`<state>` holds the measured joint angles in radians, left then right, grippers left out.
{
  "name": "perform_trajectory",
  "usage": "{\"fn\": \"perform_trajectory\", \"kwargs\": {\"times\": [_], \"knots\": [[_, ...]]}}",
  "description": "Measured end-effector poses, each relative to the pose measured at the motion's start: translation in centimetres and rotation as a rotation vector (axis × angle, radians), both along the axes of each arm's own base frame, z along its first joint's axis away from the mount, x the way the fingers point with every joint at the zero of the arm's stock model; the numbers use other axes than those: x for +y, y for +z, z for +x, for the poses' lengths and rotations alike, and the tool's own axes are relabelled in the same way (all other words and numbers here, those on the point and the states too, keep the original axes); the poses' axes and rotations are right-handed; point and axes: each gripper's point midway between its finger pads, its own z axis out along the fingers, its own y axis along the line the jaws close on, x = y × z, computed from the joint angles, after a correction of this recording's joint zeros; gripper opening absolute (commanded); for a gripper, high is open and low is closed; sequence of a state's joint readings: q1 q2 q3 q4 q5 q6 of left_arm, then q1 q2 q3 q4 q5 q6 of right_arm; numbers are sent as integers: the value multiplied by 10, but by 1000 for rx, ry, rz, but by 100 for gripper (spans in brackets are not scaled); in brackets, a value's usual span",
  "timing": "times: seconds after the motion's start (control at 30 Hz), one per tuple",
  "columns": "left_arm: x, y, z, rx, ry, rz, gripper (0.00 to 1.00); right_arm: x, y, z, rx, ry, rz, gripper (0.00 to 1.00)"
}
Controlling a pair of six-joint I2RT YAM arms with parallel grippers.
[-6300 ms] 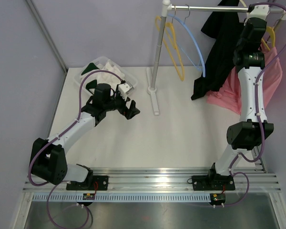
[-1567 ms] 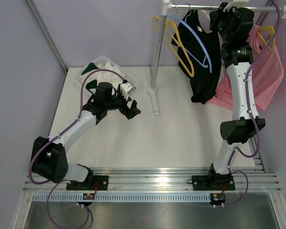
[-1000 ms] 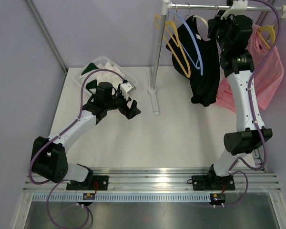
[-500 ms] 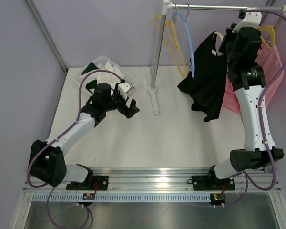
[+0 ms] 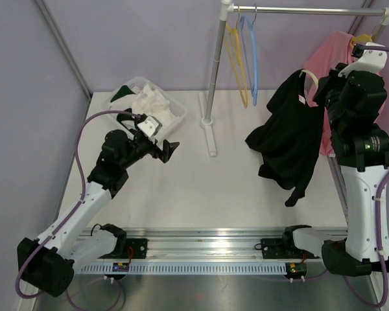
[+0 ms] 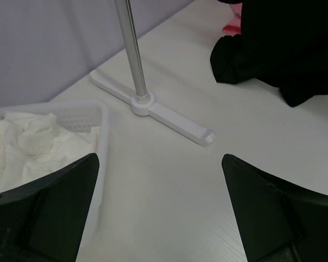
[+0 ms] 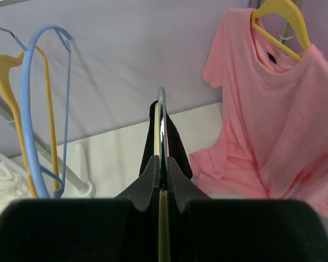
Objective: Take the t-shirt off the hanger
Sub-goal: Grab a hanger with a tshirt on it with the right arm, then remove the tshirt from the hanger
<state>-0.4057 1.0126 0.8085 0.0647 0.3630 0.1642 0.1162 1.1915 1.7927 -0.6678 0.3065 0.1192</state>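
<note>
**Black shirt and hanger are off the rail now**

Since half a second ago, my right arm has pulled back toward me and risen a little, and the black shirt came along with it. My left arm has risen too.

My right gripper (image 7: 162,180) is pinched tight on the hanger (image 7: 162,117). The thin metal hook stands straight up between my two fingers. From above, I can see the pale end of the hanger poking out at the neck of the black shirt (image 5: 288,139). The black shirt is still on the hanger. It hangs in the air to the left of my right arm, over the right side of the table (image 5: 214,188), all bunched up, with one end hanging low.

Just behind my right arm is the pink shirt (image 7: 262,125) on a yellow hanger of its own. Up high is the rail (image 5: 298,10). A blue hanger (image 5: 253,45) and another yellow hanger (image 5: 235,58) hang at its left end, well away from the black shirt.

My left gripper (image 6: 158,218) is open wide and holds nothing. It hovers over the left side of the table. Near it is a clear bin (image 5: 175,113) with white cloth inside. Past it stands the pole (image 6: 132,54) that holds up the rail, with its white foot flat on the table.
</note>
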Motion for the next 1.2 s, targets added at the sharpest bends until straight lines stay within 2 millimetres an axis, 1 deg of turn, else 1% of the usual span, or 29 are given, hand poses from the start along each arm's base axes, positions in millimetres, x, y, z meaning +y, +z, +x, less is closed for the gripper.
{"fn": "perform_trajectory", "kwargs": {"times": [0.07,0.13,0.17,0.23,0.3,0.4,0.5,0.57,0.63,0.73,0.8,0.9,0.97,1.07,1.13,1.2], "knots": [[1,6,-10,-40,-16,-19,99,1,-2,-9,11,7,16,0],[1,8,-18,-63,-38,-31,99,3,-9,-13,39,15,27,0],[0,9,-22,-72,-56,-36,99,4,-14,-15,58,19,32,0],[-3,10,-29,-82,-90,-42,99,7,-32,-15,110,30,48,0],[-6,12,-36,-90,-122,-47,99,12,-58,-16,164,53,63,0],[-10,17,-45,-109,-167,-55,99,24,-102,-24,237,112,91,0],[-13,19,-52,-131,-208,-60,99,37,-147,-46,298,184,123,0],[-16,18,-55,-133,-231,-59,99,44,-164,-60,301,230,146,0],[-18,15,-57,-129,-252,-55,99,52,-176,-70,284,275,167,0],[-22,10,-58,-115,-276,-51,99,61,-189,-75,279,326,188,0],[-24,7,-58,-103,-291,-48,99,69,-191,-70,282,369,200,0],[-29,1,-59,-85,-311,-42,99,83,-194,-55,294,424,205,0],[-32,-3,-59,-73,-322,-40,99,97,-202,-46,322,462,200,0],[-36,-8,-60,-58,-340,-34,99,125,-220,-37,384,535,177,0],[-38,-10,-61,-56,-347,-30,99,145,-227,-38,406,589,158,0],[-39,-10,-62,-59,-352,-27,99,160,-227,-42,407,633,142,0]]}}
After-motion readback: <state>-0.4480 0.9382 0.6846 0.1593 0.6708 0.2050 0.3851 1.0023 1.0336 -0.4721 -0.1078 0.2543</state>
